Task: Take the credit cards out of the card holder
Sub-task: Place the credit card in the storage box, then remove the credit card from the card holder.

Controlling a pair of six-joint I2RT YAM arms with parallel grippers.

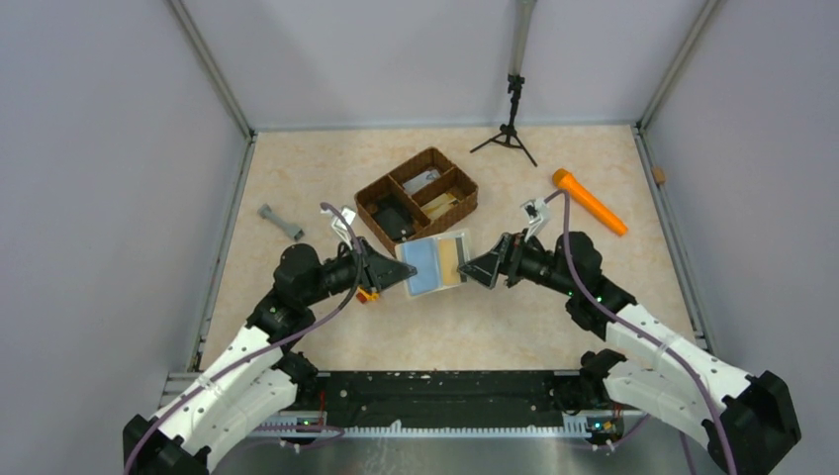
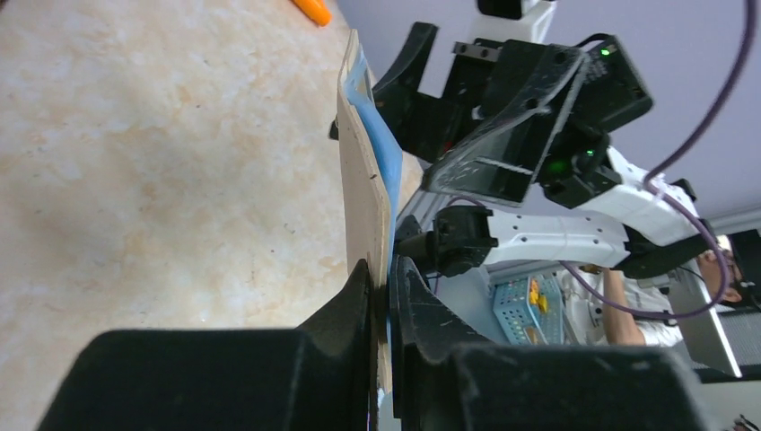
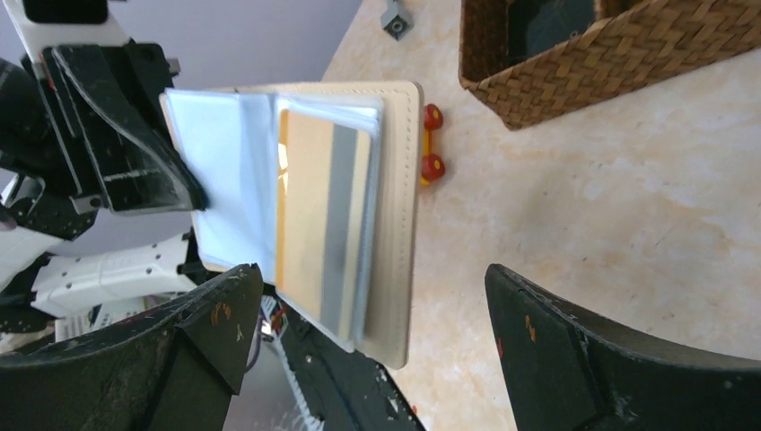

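Left pincer (image 2: pixel 380 280) clamps the card holder (image 3: pixel 396 180), spread open: cream rim, pale blue sleeves. Tan credit card (image 3: pixel 305 206), grey stripe, sits inside. My right pincer (image 3: pixel 372 278) stands wide, facing it.

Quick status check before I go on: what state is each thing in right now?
Card holder: open, blue inside showing, held off the table.
Credit card: tucked in its clear sleeve, not out yet.
Left fingers: shut on the card holder's edge.
Right fingers: open wide, gripping nothing.
Tray: upright on the table.
Orange flashlight: lying on its side.
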